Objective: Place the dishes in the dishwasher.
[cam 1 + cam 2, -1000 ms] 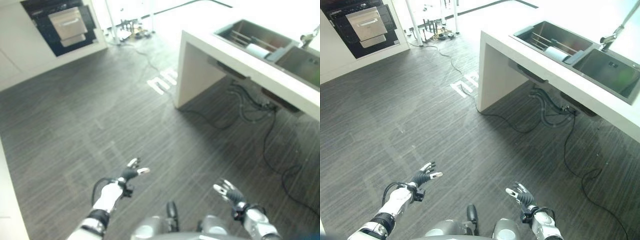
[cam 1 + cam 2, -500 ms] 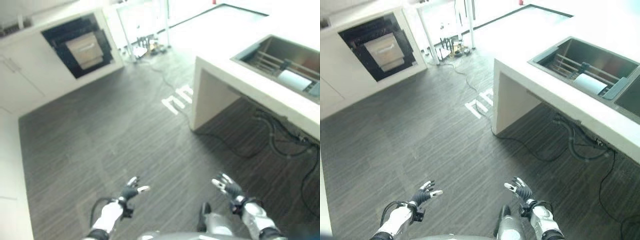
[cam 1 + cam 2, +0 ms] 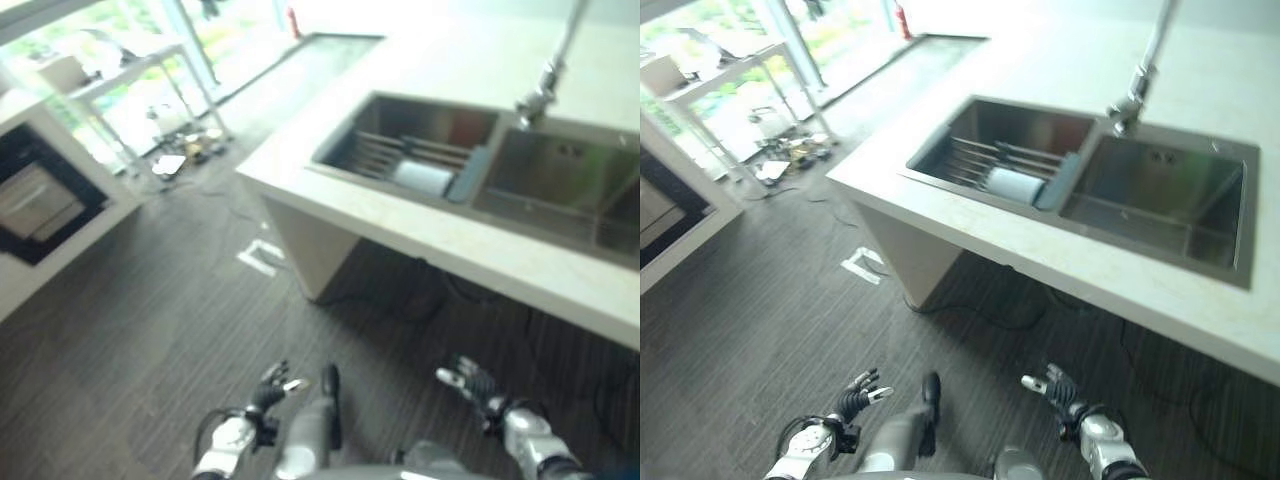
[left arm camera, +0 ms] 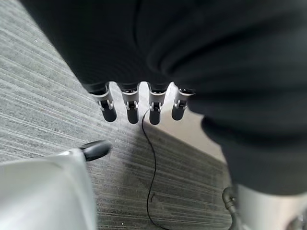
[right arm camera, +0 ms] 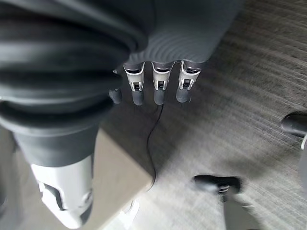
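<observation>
Both of the robot's hands hang low over a dark, grey-striped plank floor (image 3: pixel 760 300), fingers loose and spread, holding nothing. The left hand (image 3: pixel 856 396) reaches forward at the lower left; its own wrist view shows a row of silver, dark-tipped fingers (image 4: pixel 129 103) pointing out straight from beneath the ribbed cover. The right hand (image 3: pixel 1054 386) mirrors it at the lower right, its fingers (image 5: pixel 160 86) likewise relaxed and apart above the boards.

Beyond the hands stands a white island counter (image 3: pixel 1060 60) with a double stainless-steel sink (image 3: pixel 1200 262) set into its top. The compartment on the robot's left holds a rack of metal bars (image 3: pixel 975 160), and among them lies the one dish in sight: a pale, whitish-blue round piece (image 3: pixel 1013 185), apparently a cup resting on its side against the rack, next to a grey-blue strip (image 3: pixel 1058 182) that runs along the divider between the two basins. Its exact shape is too soft to make out. The basin on the robot's right is bare steel, and a chrome tap (image 3: pixel 1137 85) rises from the counter behind the divider.

Off to the far left, a dark appliance opening (image 3: pixel 35 205) with a light panel inside sits in white cabinetry, and a white-legged table (image 3: pixel 715 75) stands before bright windows, well apart from the hands.
</observation>
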